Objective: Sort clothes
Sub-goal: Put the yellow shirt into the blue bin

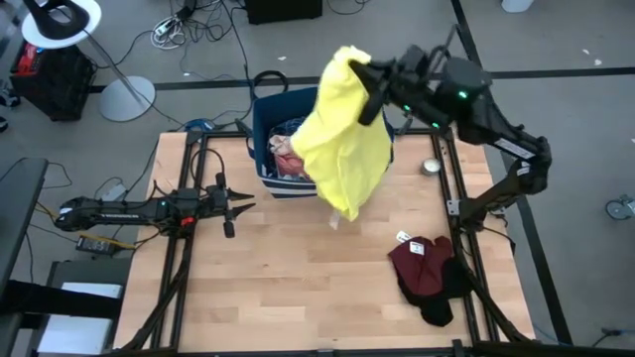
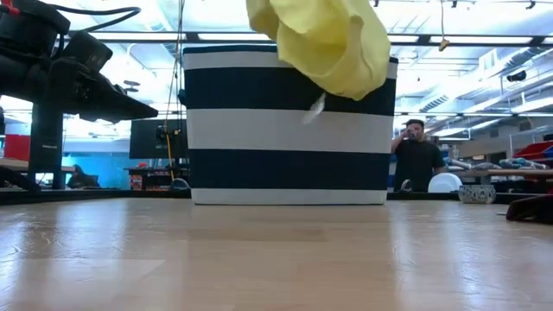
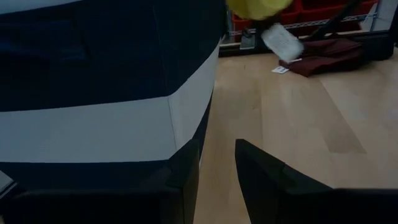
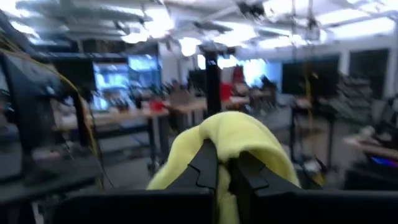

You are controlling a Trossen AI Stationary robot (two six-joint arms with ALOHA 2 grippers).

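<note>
— Wooden table top (image 2: 259,259) fills the front of my low view, and behind it stands the striped bin (image 2: 288,125), navy and white. What do you see from above?

— From above, my right gripper (image 1: 369,71) is high over the bin (image 1: 260,111), and its fingers are closed tight on the yellow shirt (image 1: 344,134). The shirt hangs down from it, over the bin and its front edge, with a small white tag at the low end. In the right wrist view the yellow cloth (image 4: 233,134) is folded over the two dark fingers.

— And the left one?

— My left gripper (image 1: 236,208) is low, on the left part of the table, pointing at the bin. Its jaws stand a little apart and nothing is between them. In its wrist view the bin wall (image 3: 106,93) is very near.

— Where are the other clothes?

— Inside the bin I see some pink and white pieces (image 1: 288,159). Near the right edge of the table lies a maroon piece (image 1: 422,263), partly on top of a black top (image 1: 442,302), well apart from the bin.
</note>
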